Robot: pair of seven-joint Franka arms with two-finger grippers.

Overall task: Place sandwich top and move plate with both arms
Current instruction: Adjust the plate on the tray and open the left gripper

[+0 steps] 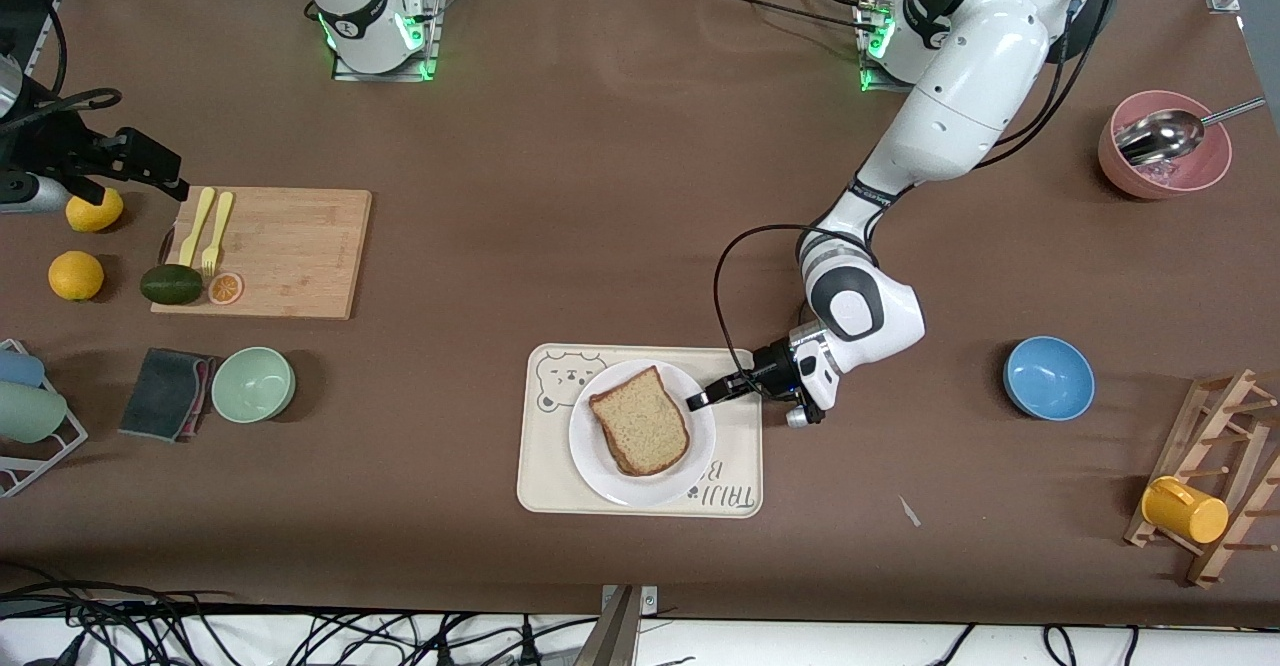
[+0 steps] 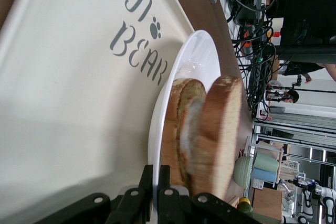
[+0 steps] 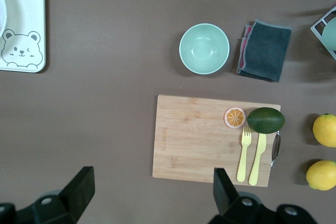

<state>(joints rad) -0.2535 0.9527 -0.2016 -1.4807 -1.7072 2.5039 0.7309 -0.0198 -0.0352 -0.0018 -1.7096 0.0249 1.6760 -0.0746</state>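
The light tan sandwich top (image 1: pixel 643 419) lies on a darker slice on the white plate (image 1: pixel 590 456), which sits on the cream bear tray (image 1: pixel 545 486). My left gripper (image 1: pixel 702 398) is shut on the plate's rim at the side toward the left arm's end. In the left wrist view the gripper (image 2: pixel 156 169) pinches the rim of the plate (image 2: pixel 157 124), with the sandwich top (image 2: pixel 220 129) just past it. My right gripper (image 1: pixel 165 178) hangs open and empty over the cutting board's edge, and it is also open in the right wrist view (image 3: pixel 152 192).
A cutting board (image 1: pixel 270 251) holds a fork, a knife, an avocado and an orange slice. Two lemons (image 1: pixel 76 275), a green bowl (image 1: pixel 253 383) and a dark cloth (image 1: pixel 165 393) lie near it. A blue bowl (image 1: pixel 1048 377), a pink bowl (image 1: pixel 1165 151) and a mug rack (image 1: pixel 1215 476) stand toward the left arm's end.
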